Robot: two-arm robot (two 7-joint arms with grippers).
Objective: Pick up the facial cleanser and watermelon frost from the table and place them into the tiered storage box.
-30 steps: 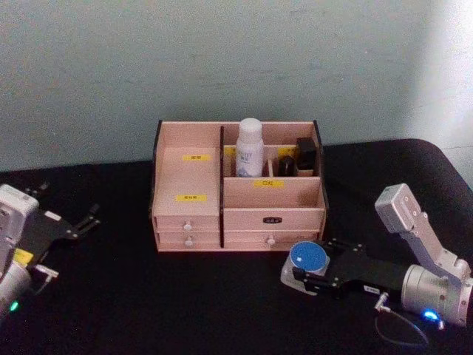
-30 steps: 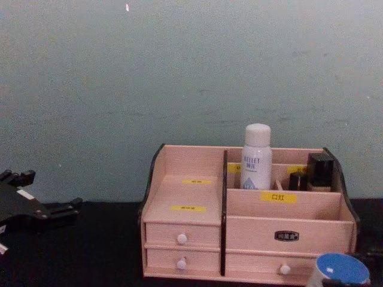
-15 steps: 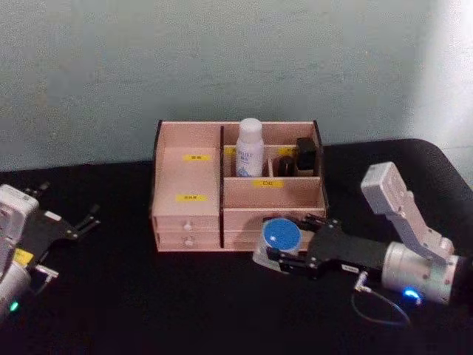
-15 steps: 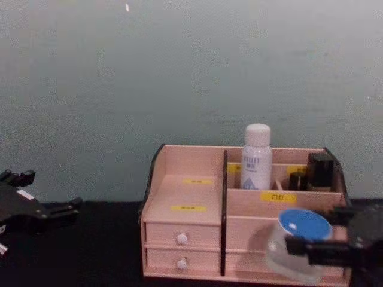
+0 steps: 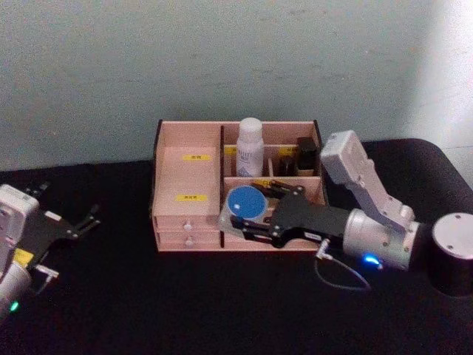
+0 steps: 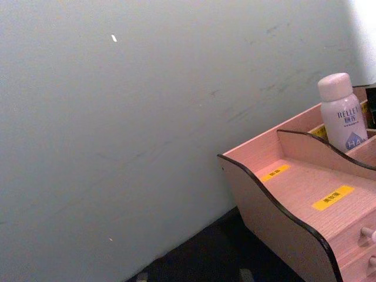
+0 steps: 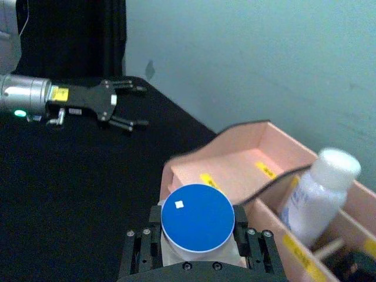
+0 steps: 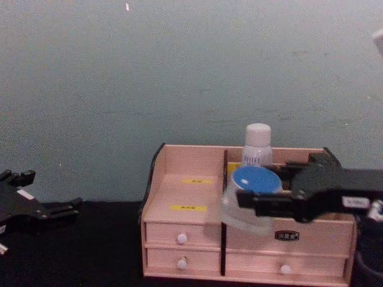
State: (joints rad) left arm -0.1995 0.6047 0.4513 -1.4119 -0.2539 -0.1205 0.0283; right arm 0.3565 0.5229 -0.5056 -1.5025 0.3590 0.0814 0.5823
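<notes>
My right gripper [image 5: 247, 220] is shut on the watermelon frost [image 5: 247, 201], a clear jar with a blue lid [image 7: 198, 218]. It holds the jar off the table at the tiered storage box's [image 5: 188, 185] front right tier, close to the middle divider. In the chest view the jar [image 8: 248, 206] hangs level with that tier's wall. The facial cleanser [image 5: 250, 148], a white bottle, stands upright in a back compartment [image 8: 258, 145]. Far left, my left gripper [image 5: 68, 203] hangs open above the table.
Small dark bottles [image 5: 305, 155] stand in the box's back right compartment. The left half of the box is a stepped shelf with yellow labels [image 6: 333, 197]. A grey wall runs close behind the box. Black tabletop [image 5: 148, 296] surrounds it.
My right gripper has lifted the jar from the table in front of the box's right side and carried it up and left to the front tier. The left arm stayed still.
</notes>
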